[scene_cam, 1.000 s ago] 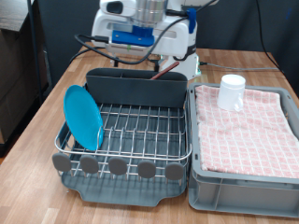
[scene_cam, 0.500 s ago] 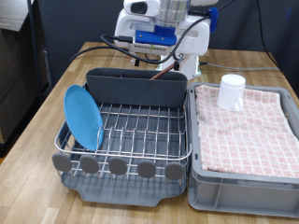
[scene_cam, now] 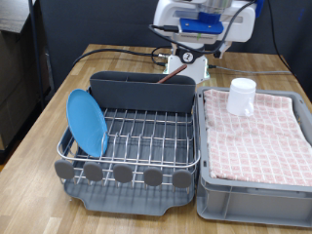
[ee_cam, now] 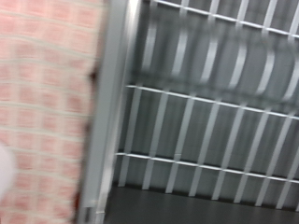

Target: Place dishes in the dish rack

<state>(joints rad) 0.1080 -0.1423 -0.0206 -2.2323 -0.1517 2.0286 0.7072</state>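
A light-blue plate stands on edge in the left slots of the dish rack. On the pink checkered cloth, to the exterior view's right of the rack, a white cup sits upside down. A long brown handle sticks up out of the rack's dark caddy; I cannot tell if it is the spoon. My gripper's hand hangs high at the exterior view's top, above the caddy's right end, with its fingers out of sight. The blurred wrist view shows rack wires and cloth, no fingers.
A grey crate lined with the cloth stands flush against the rack's right side. Round dark discs line the rack's near edge. The robot base and cables sit behind the caddy. The wooden table extends to the left.
The hand has risen from just above the caddy and swung toward the exterior view's right and top. Plate and cup have not moved.
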